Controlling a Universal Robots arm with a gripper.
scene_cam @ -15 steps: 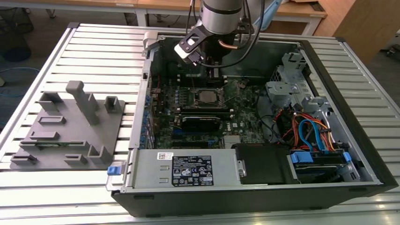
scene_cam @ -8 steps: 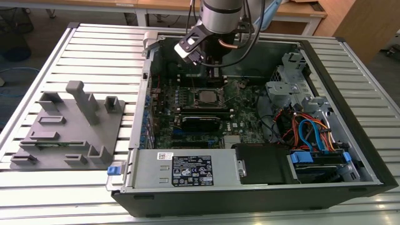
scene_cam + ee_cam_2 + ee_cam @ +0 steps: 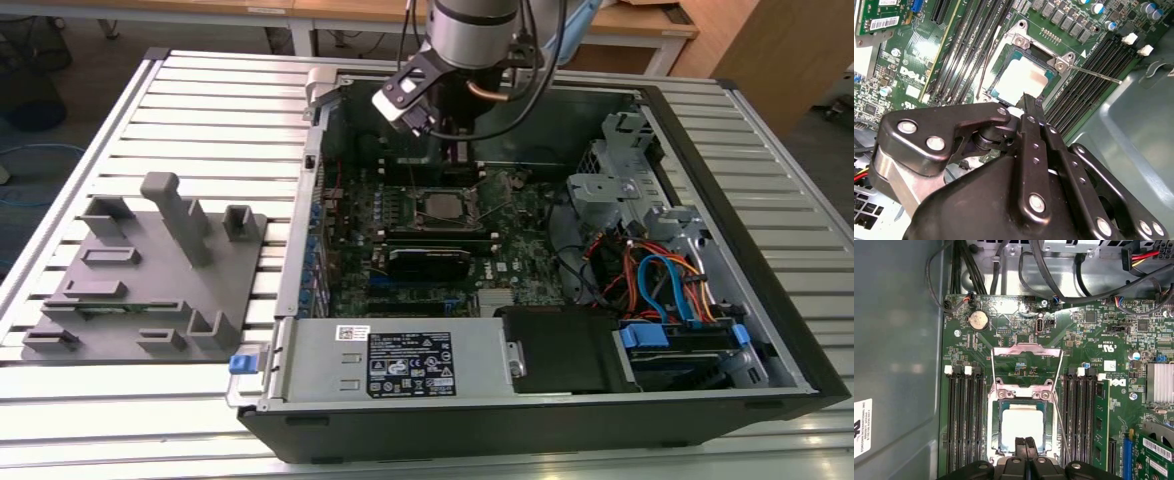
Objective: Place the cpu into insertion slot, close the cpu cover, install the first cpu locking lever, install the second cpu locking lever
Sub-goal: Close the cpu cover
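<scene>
Starting at the exterior view's left: grey holder tray (image 3: 147, 270) on the slatted table (image 3: 107, 420), well apart from the action. Middle of the frame, open computer case (image 3: 534, 420) with the green board (image 3: 350, 240) inside and the arm (image 3: 470, 30) hanging in from top centre. Over at the exterior view's right, a metal drive cage with orange and blue cables (image 3: 661, 280). Looks like step one done: chip (image 3: 1022, 426) lying flat in the slot (image 3: 993, 425), metal top up, square so no real long axis, edges lined up with the memory slots (image 3: 961, 420) on both sides. So, on the cover step now, going by that. Cover (image 3: 1026, 349) still flipped up, standing on the far side of the slot from the gripper (image 3: 1025, 441), board visible through its window. Gripper (image 3: 1029, 102) pinched narrow in both wrist views, fingers together, holding nothing, tip right over the near edge of the chip; can't tell if touching. Thin lever (image 3: 1061, 425) loose just beside the slot, long axis running the same way as the memory slots. Probably calls for a nudge on the raised edge of the cover to swing it down flat over the chip, minding that lever.
</scene>
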